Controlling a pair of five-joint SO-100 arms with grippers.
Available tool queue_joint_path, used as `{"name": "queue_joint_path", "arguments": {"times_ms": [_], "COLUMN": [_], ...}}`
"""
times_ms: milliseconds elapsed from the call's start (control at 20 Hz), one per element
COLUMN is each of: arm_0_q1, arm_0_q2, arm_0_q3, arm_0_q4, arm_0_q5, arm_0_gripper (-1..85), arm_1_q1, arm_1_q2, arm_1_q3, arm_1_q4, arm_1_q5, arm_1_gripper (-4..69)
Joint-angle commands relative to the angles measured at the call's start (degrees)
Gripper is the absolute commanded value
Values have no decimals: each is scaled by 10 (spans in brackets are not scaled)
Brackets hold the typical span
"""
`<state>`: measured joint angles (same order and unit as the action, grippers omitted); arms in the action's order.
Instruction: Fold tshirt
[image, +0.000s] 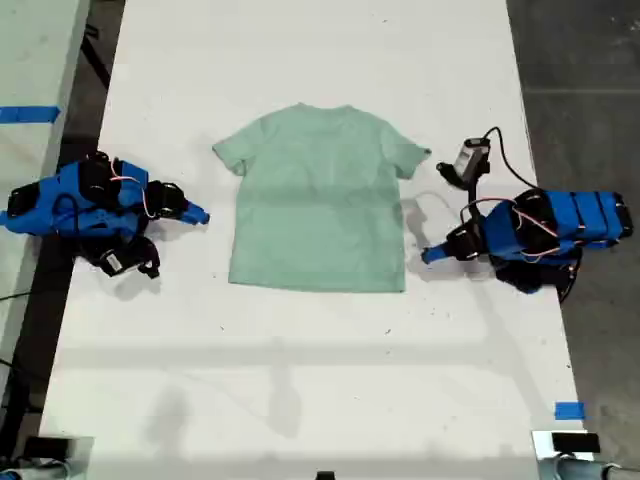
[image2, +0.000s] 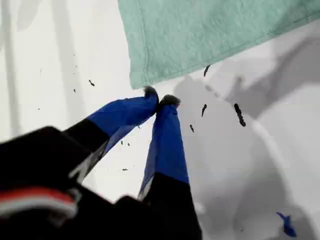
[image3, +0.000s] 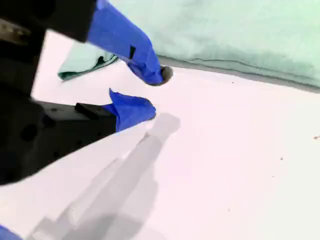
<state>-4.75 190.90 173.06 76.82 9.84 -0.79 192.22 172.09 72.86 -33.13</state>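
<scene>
The pale mint-green tshirt (image: 320, 200) lies spread flat on the white table (image: 300, 380), neck towards the far edge. My first gripper (image: 432, 255) rests at the exterior view's right, beside the shirt's side. In the first wrist view its blue-taped tips (image2: 159, 100) are shut on nothing, just short of a hem corner of the tshirt (image2: 210, 35). My second gripper (image: 198, 214) sits at the exterior view's left, a short way off the shirt. It stands open (image3: 155, 91) over bare table, with the tshirt (image3: 240, 35) and one sleeve (image3: 82, 62) beyond it.
My first gripper's wrist camera, with its cable (image: 468, 160), juts out next to the sleeve at the exterior view's right. Blue tape (image: 568, 410) marks the table's near corner on that side. Dark floor borders both long table edges, and another surface with blue tape (image: 25, 113) stands at the left.
</scene>
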Motion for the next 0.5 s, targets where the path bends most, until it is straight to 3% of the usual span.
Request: {"name": "queue_joint_path", "arguments": {"times_ms": [0, 450], "arm_0_q1": [47, 33], "arm_0_q2": [0, 0], "arm_0_q3": [-7, -5], "arm_0_q4": [-106, -123], "arm_0_q5": [11, -4], "arm_0_gripper": [1, 1], "arm_1_q1": [42, 54], "arm_1_q2": [4, 4], "arm_1_q3": [-4, -4], "arm_1_q4": [-31, -46], "arm_1_q5": [634, 628], "arm_1_gripper": [-3, -3]}}
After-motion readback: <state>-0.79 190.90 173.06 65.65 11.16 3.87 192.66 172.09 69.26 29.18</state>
